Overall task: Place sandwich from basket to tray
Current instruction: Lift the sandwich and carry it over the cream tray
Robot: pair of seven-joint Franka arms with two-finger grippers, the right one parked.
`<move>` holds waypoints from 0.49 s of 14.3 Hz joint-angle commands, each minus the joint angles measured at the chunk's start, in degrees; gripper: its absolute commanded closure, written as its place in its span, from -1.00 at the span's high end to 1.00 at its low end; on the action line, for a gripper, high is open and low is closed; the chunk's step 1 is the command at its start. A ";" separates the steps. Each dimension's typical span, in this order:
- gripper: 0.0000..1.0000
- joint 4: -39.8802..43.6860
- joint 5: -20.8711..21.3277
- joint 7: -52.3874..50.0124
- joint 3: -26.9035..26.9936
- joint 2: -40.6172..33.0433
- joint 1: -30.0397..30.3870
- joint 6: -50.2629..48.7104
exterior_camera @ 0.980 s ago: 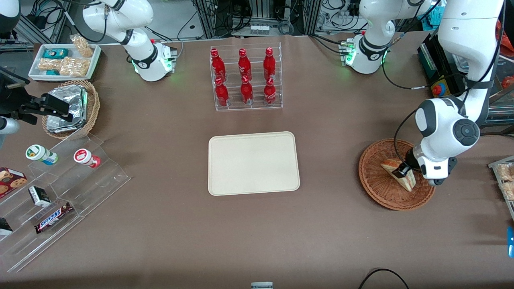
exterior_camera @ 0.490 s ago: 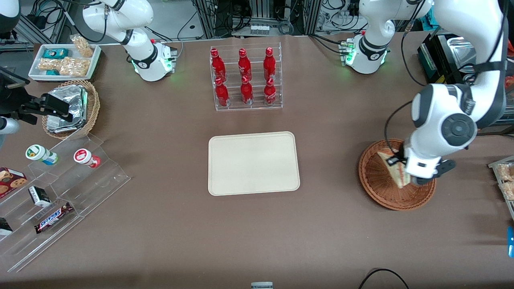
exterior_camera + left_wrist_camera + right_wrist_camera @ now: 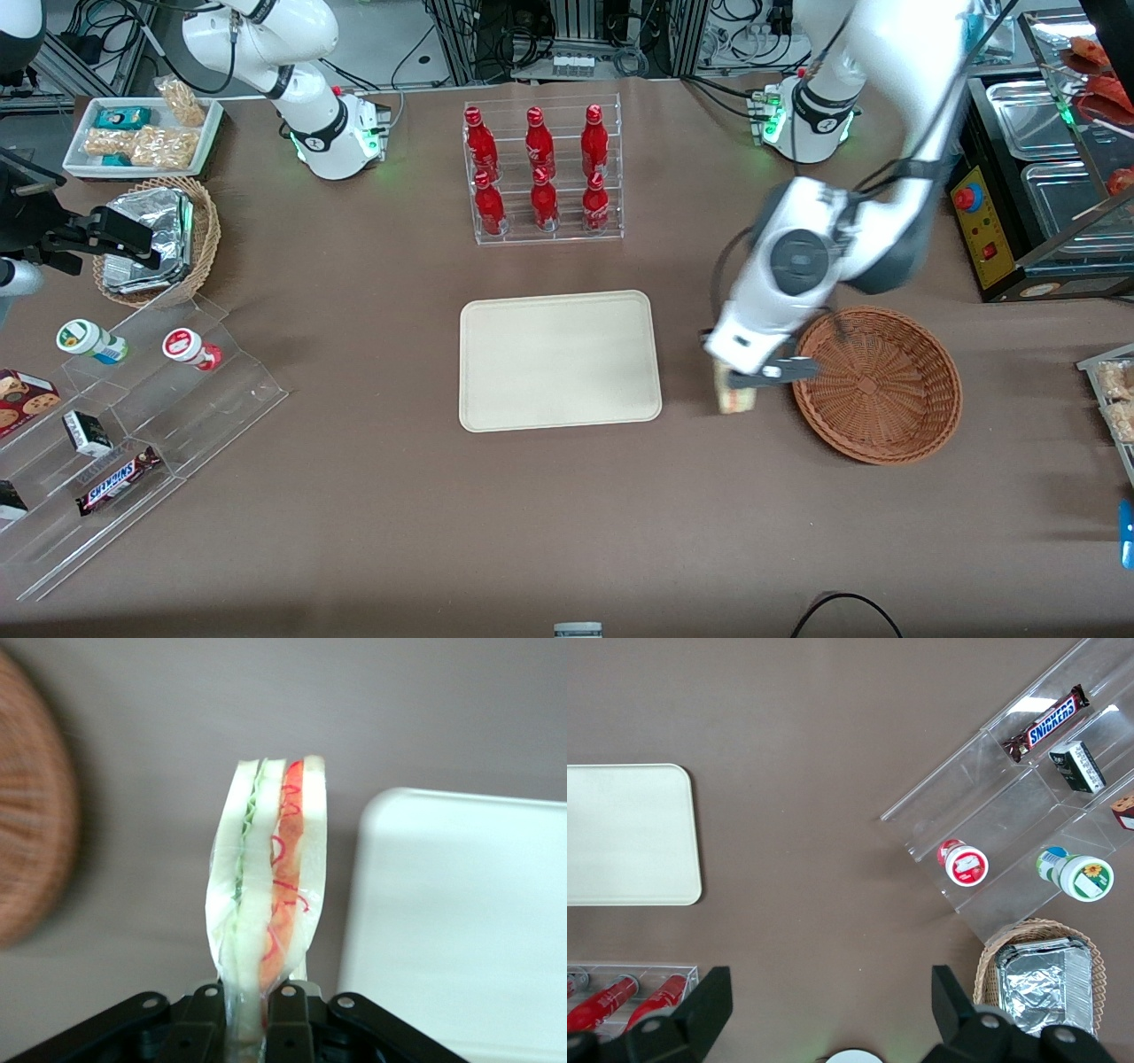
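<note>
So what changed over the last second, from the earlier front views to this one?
The gripper, shut on the sandwich, lifted it out of the basket and carried it toward the tray; it now hangs over the bare table between the two. The basket is left empty. The tray, bottle rack and basket have not moved.

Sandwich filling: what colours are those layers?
White, green and red-orange, clearest in the left wrist view of the sandwich.

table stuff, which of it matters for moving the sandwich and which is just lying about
In the job: sandwich shut in the hand between wicker basket and beige tray.
Lying about: cola bottles, Snickers bar, foil packets.
</note>
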 commanded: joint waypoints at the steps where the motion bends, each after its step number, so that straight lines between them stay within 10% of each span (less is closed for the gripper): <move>1: -0.96 10.85 -1.97 -7.62 0.84 8.51 -7.06 -0.21; 7: -0.96 20.44 -1.89 -17.75 0.84 19.06 -17.52 4.18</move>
